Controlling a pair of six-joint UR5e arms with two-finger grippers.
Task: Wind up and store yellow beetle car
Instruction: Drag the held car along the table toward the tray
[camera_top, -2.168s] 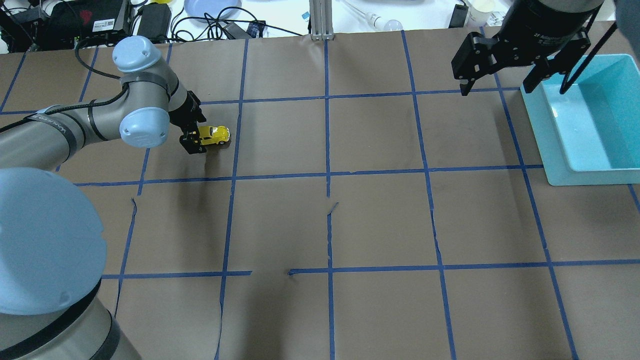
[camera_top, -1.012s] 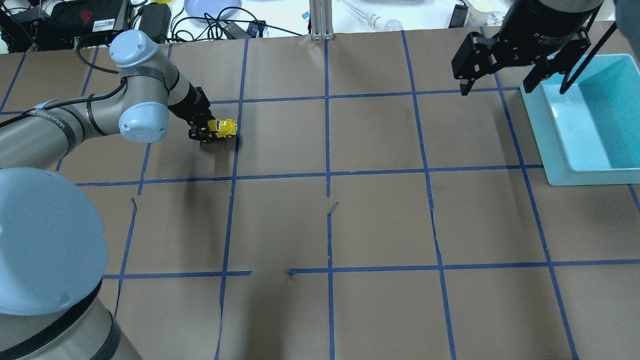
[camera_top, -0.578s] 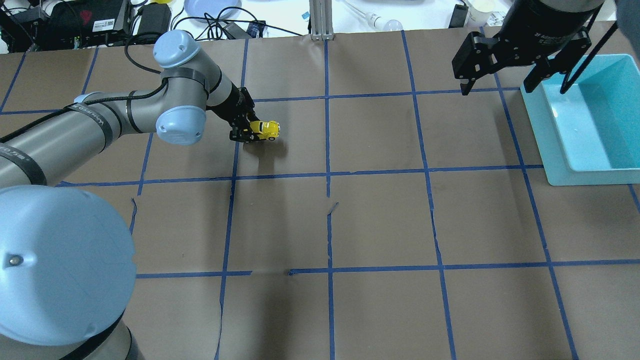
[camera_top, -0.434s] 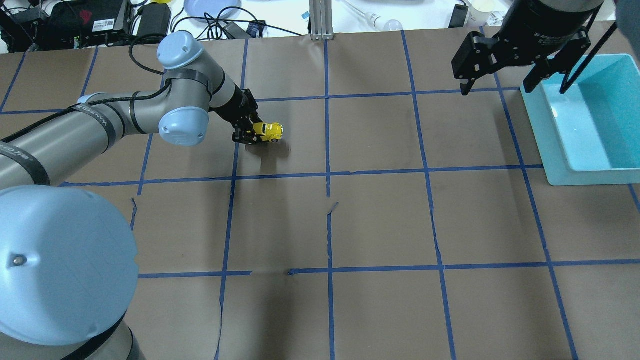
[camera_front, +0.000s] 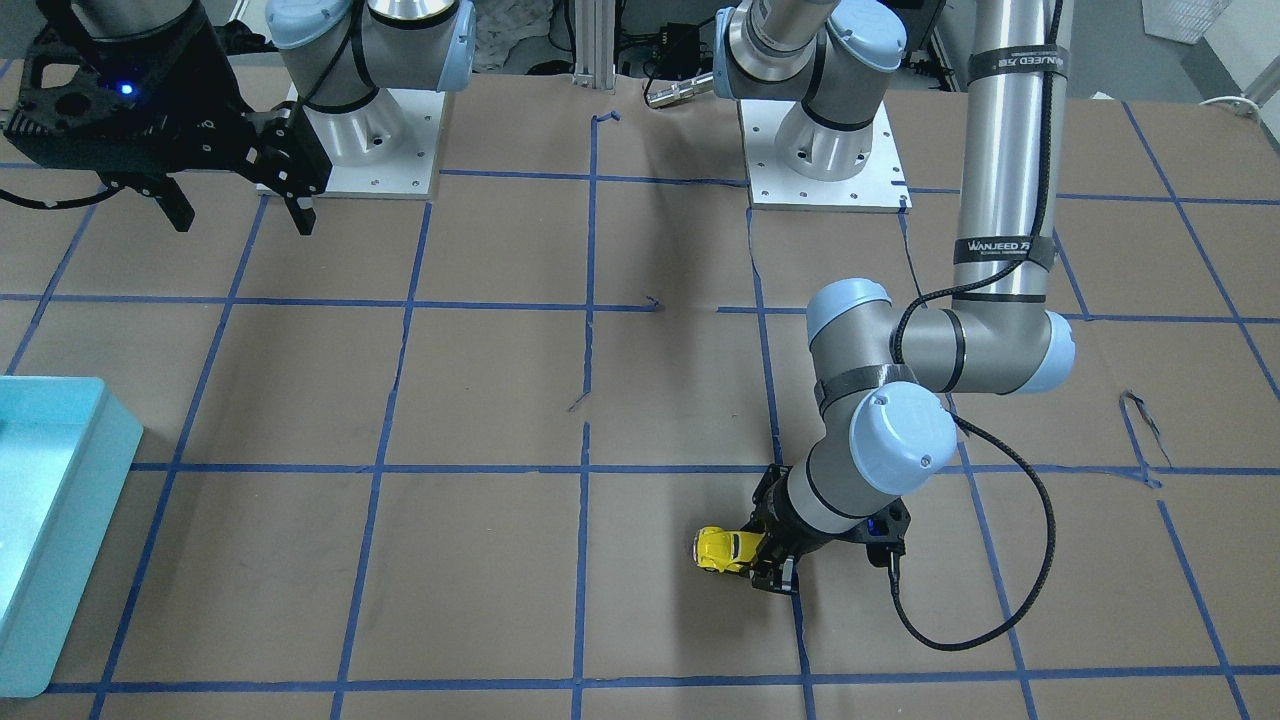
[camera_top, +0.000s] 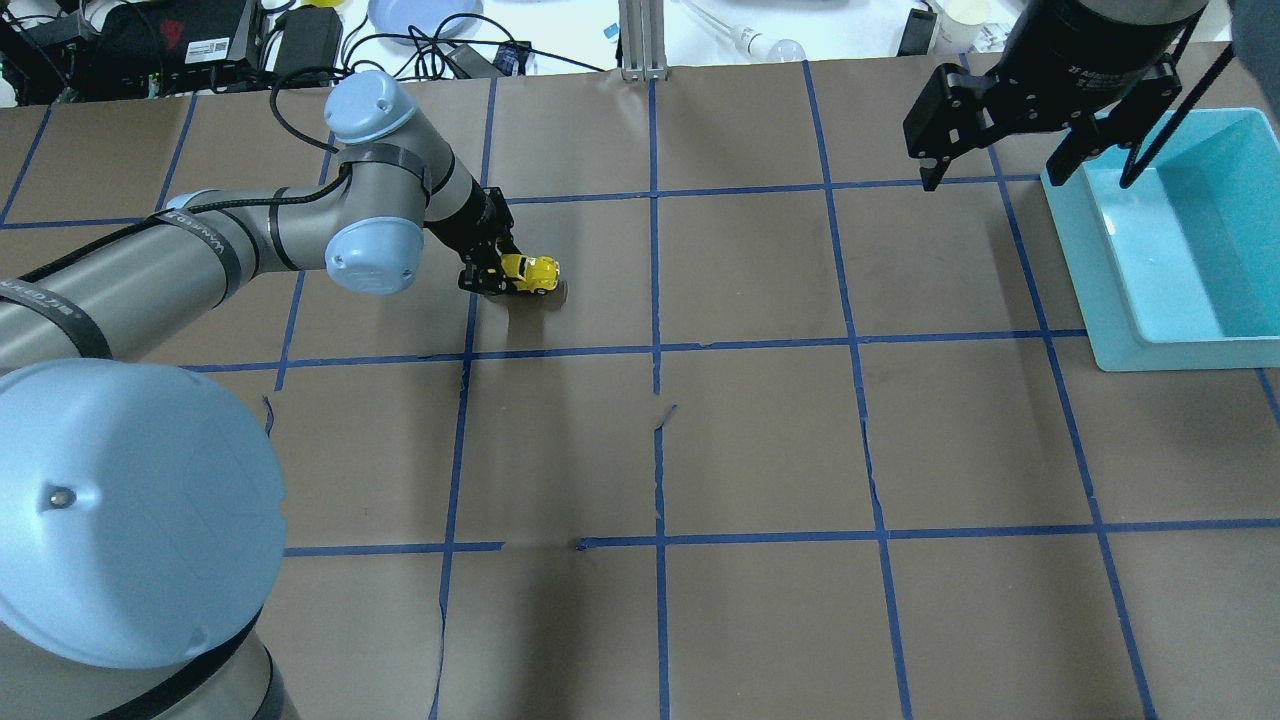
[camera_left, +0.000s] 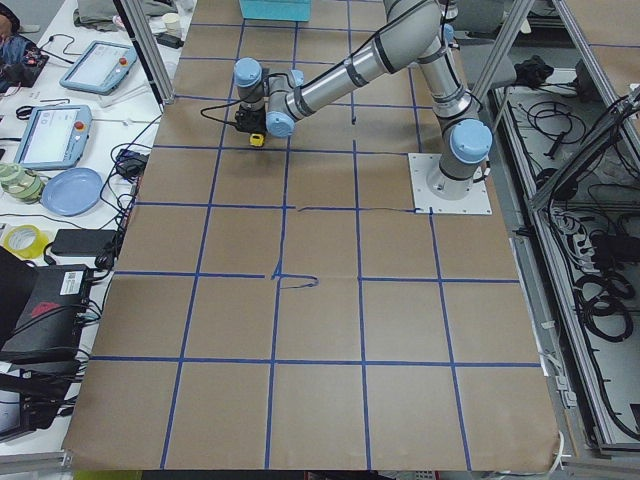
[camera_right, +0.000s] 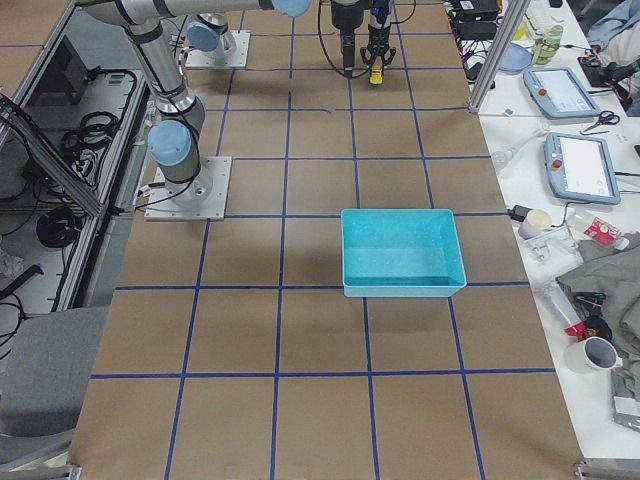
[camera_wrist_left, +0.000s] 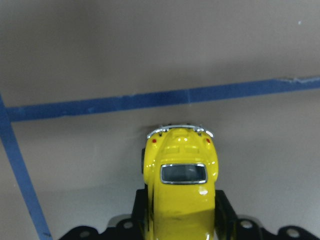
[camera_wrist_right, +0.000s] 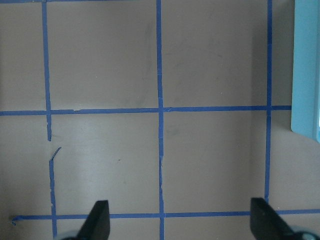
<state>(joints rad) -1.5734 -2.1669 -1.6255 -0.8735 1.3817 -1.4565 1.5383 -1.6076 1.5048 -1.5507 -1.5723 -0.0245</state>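
Note:
The yellow beetle car (camera_top: 530, 271) is a tiny glossy toy held between the fingers of my left gripper (camera_top: 490, 277) at table level, left of centre. In the front view the car (camera_front: 726, 549) sticks out to the left of the left gripper (camera_front: 768, 560). In the left wrist view the car (camera_wrist_left: 181, 186) fills the lower middle, its rear window and silver bumper facing away. My right gripper (camera_top: 1030, 165) hangs open and empty high above the table, beside the bin; it also shows in the front view (camera_front: 240, 205).
A light blue bin (camera_top: 1190, 240) sits on the table at the top view's right edge; it also shows in the front view (camera_front: 45, 520) and the right view (camera_right: 402, 250). Brown paper with a blue tape grid covers the table. Cables, a black box and a blue plate lie beyond the far edge.
My left gripper carried the car right across a grid line, then pulled it slightly back to the left and lower. The right arm has not moved.

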